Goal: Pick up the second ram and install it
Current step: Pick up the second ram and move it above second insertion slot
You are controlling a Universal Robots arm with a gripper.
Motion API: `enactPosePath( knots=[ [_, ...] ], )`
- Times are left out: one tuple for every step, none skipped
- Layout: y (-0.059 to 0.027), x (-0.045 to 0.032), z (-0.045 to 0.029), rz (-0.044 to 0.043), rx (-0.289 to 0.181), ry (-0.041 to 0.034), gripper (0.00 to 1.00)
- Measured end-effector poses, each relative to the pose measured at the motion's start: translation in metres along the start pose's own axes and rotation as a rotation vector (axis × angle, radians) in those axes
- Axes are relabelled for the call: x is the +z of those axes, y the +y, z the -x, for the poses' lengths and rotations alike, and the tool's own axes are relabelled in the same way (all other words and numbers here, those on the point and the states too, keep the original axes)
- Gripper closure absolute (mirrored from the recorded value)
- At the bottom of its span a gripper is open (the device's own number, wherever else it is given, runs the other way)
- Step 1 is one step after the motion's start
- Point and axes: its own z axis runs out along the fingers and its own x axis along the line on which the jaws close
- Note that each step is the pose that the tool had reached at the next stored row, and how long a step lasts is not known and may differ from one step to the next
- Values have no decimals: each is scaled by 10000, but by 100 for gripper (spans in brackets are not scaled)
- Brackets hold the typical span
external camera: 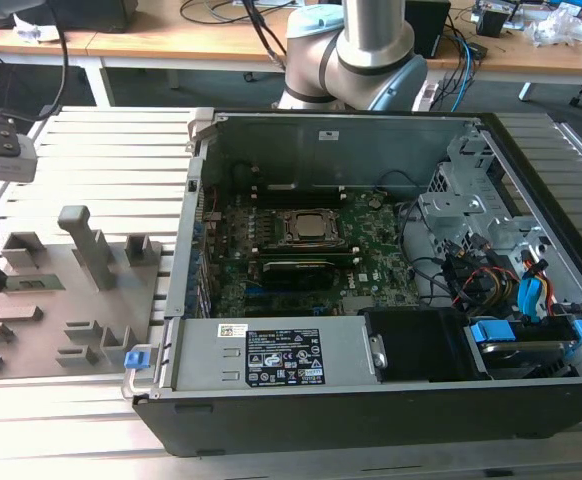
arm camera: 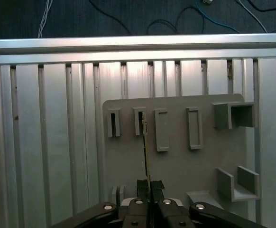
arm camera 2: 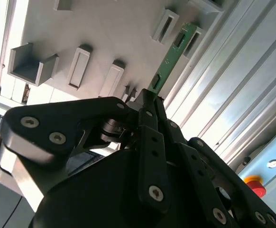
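The claw (arm camera: 150, 189) is pinched on one end of the second ram (arm camera: 146, 149), directly over the gray holder plate (arm camera: 176, 171). The step in hand looks like lifting the stick away from that plate. I judge it goes best as a straight pull along the stick's own length, with no twisting. A thin board held by one end could bend or slip in the grip if it drags on a slot wall. Its far end lies at one of the plate's narrow slots (arm camera: 140, 122); whether it is clear of that slot I cannot tell. The grip should be firm and square on the flat faces.

In the second wrist view the second ram (arm camera 2: 170, 57) is a long, narrow, flat green board with small dark parts on its face, running out from the claw (arm camera 2: 150, 95) across the plate (arm camera 2: 114, 28). In the first wrist view it appears edge-on, as a thin line. The open computer case (external camera: 321, 430) sits beside the plate (external camera: 81, 300) on the ribbed surface (arm camera: 43, 142).
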Motion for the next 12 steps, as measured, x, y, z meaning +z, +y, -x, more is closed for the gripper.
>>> enactPosePath(
  knots=[
    [0, -14, 0, 1, 0, 0, 86],
    [0, -34, 1, 1, 0, -1, 86],
    [0, -56, 2, 1, 1, 0, 86],
    [-1, -74, 2, 1, 0, -1, 86],
    [-1, -93, 2, 1, 0, -1, 86],
    [-1, -119, 3, 1, 0, 0, 86],
    [-1, -137, 3, 0, 0, -1, 86],
    [-1, -148, 3, 0, 0, -1, 86],
    [-1, -168, 4, 1, 0, -1, 86],
    [-1, -197, 5, 1, 0, 0, 86],
    [-2, -210, 5, 0, 0, -1, 86],
    [-2, -231, 5, 1, 0, -1, 86]
  ],
)
